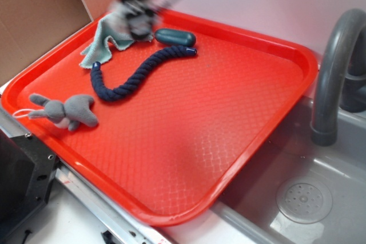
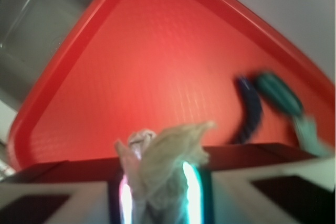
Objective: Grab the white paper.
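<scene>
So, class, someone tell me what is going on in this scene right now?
A robot arm's gripper is shut on the white paper, a crumpled wad pinched between its fingers, seen close in the wrist view. In the exterior view the arm is blurred at the far corner of the red tray, above the teal cloth. A navy rope, a dark teal oblong object and a grey plush bunny lie on the tray.

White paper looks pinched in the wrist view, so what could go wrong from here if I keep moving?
1. The white paper is held by only part of the wad, with loose folds sticking out past the gripper; it may slip or tear free.
2. Both views are motion-blurred, so a fast move could shake it loose.
3. The gripper could come down on the teal cloth, which might be snagged and dragged along.
</scene>
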### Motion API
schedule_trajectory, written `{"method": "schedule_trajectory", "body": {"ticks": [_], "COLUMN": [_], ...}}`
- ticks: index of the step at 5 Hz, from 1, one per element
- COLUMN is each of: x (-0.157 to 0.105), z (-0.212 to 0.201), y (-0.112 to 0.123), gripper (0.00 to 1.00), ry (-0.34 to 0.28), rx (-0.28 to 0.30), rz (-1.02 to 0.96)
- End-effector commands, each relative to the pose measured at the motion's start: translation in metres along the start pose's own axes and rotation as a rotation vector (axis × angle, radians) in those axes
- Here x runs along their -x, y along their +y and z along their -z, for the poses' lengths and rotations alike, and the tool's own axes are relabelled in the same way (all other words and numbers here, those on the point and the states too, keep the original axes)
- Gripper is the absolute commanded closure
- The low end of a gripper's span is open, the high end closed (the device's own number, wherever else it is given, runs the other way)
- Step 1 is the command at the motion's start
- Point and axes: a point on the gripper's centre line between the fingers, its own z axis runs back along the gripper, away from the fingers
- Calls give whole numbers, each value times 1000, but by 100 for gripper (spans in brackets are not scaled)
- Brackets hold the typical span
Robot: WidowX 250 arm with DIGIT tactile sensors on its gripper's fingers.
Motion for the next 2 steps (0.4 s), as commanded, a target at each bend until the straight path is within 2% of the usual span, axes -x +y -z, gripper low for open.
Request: {"method": "schedule_trajectory", "body": {"ticks": [1,2], "x": [33,28], "z": [-31,-22], "y": [-18,-13], "gripper": [100,100], "ry": [-60,-66], "rx": [-92,-61], "rz": [-459,-468]}}
